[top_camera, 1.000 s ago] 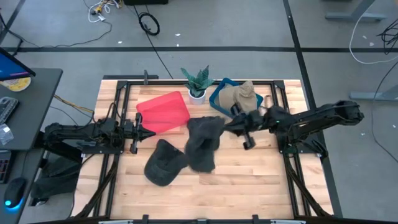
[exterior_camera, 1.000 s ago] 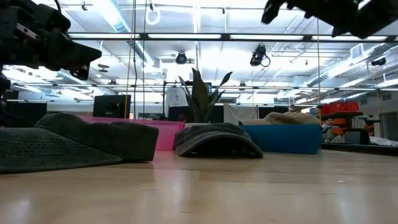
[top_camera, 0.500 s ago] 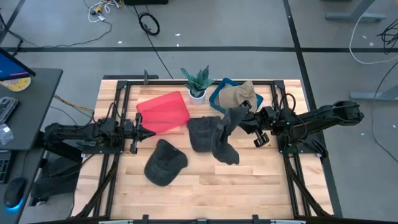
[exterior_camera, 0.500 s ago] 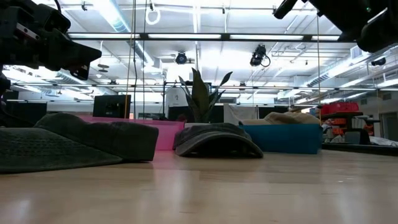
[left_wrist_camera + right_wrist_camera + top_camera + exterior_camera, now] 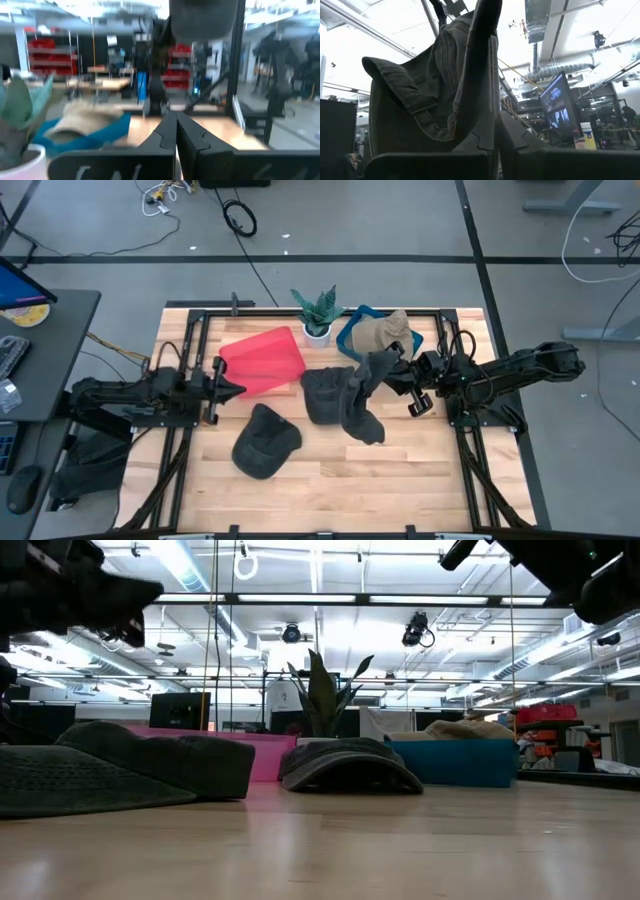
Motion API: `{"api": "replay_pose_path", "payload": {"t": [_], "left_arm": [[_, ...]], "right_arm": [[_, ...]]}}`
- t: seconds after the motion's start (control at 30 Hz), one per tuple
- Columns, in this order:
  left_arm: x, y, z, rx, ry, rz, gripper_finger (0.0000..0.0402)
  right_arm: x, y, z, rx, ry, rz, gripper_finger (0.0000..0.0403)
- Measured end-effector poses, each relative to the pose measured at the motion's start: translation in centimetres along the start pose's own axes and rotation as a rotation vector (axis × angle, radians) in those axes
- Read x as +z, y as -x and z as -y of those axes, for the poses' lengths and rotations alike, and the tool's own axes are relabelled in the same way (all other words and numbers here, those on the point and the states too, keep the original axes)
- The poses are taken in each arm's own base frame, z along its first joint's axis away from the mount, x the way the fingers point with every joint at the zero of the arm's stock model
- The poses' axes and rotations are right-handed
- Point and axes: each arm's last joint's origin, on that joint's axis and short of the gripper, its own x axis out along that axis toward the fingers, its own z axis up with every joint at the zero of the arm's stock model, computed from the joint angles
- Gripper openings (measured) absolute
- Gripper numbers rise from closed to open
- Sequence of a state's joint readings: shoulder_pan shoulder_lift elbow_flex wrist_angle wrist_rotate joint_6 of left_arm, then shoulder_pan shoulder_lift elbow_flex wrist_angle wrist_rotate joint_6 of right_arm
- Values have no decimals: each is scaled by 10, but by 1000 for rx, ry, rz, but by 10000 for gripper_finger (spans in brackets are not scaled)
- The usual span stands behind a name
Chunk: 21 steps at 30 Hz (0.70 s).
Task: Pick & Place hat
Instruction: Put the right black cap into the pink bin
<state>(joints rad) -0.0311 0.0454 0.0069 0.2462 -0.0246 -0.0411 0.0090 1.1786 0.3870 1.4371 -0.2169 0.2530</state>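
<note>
My right gripper [image 5: 386, 372] is shut on a dark grey hat [image 5: 362, 408], held up over the table's middle right, in front of the blue bin [image 5: 350, 330]. In the right wrist view the hat [image 5: 435, 85] fills the space beyond the shut fingers [image 5: 496, 131]. A second dark hat [image 5: 322, 390] lies crown up on the table beside it. A third [image 5: 265, 442] lies toward the near left. My left gripper [image 5: 238, 388] hovers shut by the red bin [image 5: 263, 360], holding nothing. My right gripper pinches an edge of the hat's crown [image 5: 479, 117] between its two fingers. The fingers come from the table's right side and slant upward. The hat droops from them toward the table's middle, and the low view shows nothing of it at table level.
A potted plant [image 5: 318, 315] stands at the far middle between the bins. A tan hat [image 5: 382, 332] rests in the blue bin. Black frame rails [image 5: 190, 360] run along both sides of the wooden table. Bare wood lies along the near edge.
My right gripper has carried the hat toward the table's right edge and tipped its fingers upward. The hat swung from above the lying hat to its right side, and has since hung still. My left gripper has tipped its fingers upward, staying shut.
</note>
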Motion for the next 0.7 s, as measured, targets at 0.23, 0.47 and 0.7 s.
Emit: {"api": "replay_pose_path", "payload": {"t": [0.23,0.47,0.7], "left_arm": [[17,2,1,-17,113,178,3],[20,2,-1,19,180,215,3],[24,3,0,-3,226,249,3]], "right_arm": [[-4,0,1,-13,0,-45,2],[-6,0,2,-35,-15,-57,2],[-4,0,1,-28,-56,-34,2]]}}
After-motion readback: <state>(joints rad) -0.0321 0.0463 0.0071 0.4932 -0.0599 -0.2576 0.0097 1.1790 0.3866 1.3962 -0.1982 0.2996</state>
